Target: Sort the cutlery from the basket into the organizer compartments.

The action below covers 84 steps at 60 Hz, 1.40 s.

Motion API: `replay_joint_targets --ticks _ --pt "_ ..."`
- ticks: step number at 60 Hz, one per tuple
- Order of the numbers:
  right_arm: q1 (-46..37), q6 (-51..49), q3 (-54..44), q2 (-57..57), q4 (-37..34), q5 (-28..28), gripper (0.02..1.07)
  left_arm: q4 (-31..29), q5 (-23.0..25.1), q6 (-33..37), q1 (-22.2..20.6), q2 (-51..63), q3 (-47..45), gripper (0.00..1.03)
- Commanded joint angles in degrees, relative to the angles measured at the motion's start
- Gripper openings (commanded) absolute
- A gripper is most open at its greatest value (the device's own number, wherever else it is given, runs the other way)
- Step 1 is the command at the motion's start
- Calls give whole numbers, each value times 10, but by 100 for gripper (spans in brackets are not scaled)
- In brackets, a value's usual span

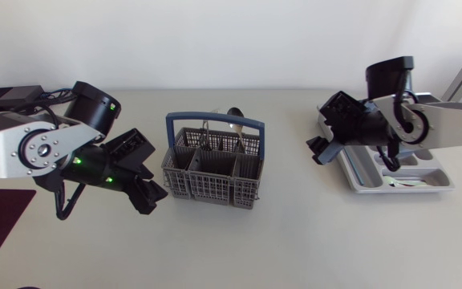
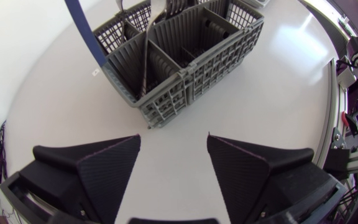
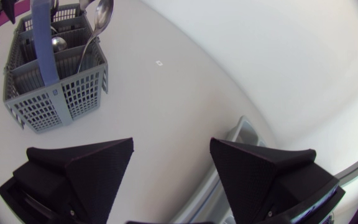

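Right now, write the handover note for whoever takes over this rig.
Left claw: open, empty, just short of the basket.
Right claw: open, empty, well above the table at the organizer end nearest the basket.
The basket holds a spoon and other cutlery, standing upright.
Done: a pale item seems to lie in the organizer; the right arm hides much of the tray.
Left: lift the cutlery out of the basket and sort it.

The right arm (image 1: 443, 124) covers part of the organizer (image 1: 361, 183) (contents too small to tell).
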Motion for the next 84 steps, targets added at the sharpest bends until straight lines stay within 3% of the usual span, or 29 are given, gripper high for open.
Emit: replay_joint_targets --ticks 1,12,17,27,32,44,55,63,84 --pt "16 52 35 49 -11 3 70 8 -2 14 -5 18 -16 47" --pt "39 95 99 115 -29 -30 32 18 -1 12 -5 42 -23 10" --pt "40 130 157 165 -61 -74 9 18 1 12 -6 59 -23 7" --pt "42 174 239 234 -92 -121 8 40 3 9 -20 73 -26 7" --pt "42 189 283 265 -123 -172 8 55 4 6 -20 76 -24 7" --pt "58 193 320 289 -179 -239 8 94 4 -2 -15 99 -16 7" --pt "74 163 288 267 -226 -287 8 113 29 -2 13 146 19 7" --pt "84 153 245 233 -237 -292 8 121 38 2 36 179 49 7" --pt "130 139 110 122 -245 -293 8 121 137 5 105 267 148 7"
